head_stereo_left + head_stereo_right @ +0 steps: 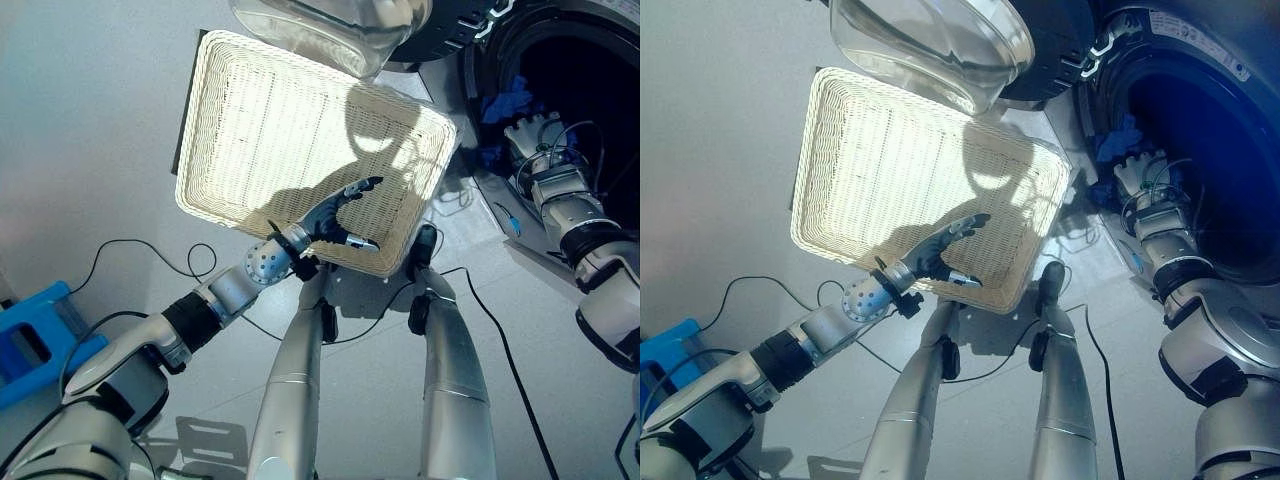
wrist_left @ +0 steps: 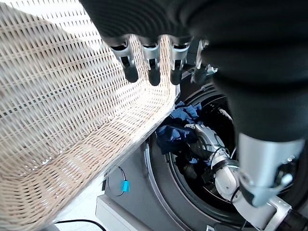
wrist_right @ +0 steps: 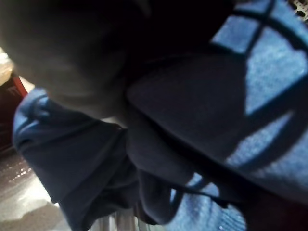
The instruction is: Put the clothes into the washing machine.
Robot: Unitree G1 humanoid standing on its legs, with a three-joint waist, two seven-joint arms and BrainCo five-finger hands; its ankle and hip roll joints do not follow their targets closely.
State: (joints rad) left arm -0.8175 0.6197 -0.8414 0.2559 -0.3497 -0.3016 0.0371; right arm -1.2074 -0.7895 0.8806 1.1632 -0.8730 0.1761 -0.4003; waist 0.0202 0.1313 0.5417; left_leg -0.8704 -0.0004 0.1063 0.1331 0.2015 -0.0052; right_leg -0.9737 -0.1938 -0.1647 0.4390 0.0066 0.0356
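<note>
**A:** so where did the clothes end up? from where I'm standing the basket point(image 1: 250, 130) on the floor point(image 1: 90, 150) is just bare wicker.

**B:** they're at the washer point(image 1: 1230, 150). There's a blue bundle of clothes point(image 1: 1118, 140) bunched right at the drum opening, partly over the lip. How much of it is actually inside I can't make out, the drum behind it is pitch dark.

**A:** and the right hand point(image 1: 1140, 172)?

**B:** reached up into the opening, right beside that blue cloth. I only see the pale back of it and some wires. The fingers are buried in the fabric, so whether it's gripping or has let go, I honestly can't tell. The close view from that wrist is no help, just dark blue folds point(image 3: 86, 159) and a lighter knit patch with shadow lines across it.

**A:** left hand point(image 1: 335, 215)?

**B:** hanging over the near edge of the basket, fingers point(image 2: 130, 67) stretched out loose, thumb apart, holding nothing. The tips look just above the weave, though I can't say if they touch it.

**A:** what's the shiny thing up top?

**B:** the washer's door point(image 1: 930, 40), swung open over the far corner of the basket. Clear glass bowl, cut off by the top edge, so I only see part.
</note>
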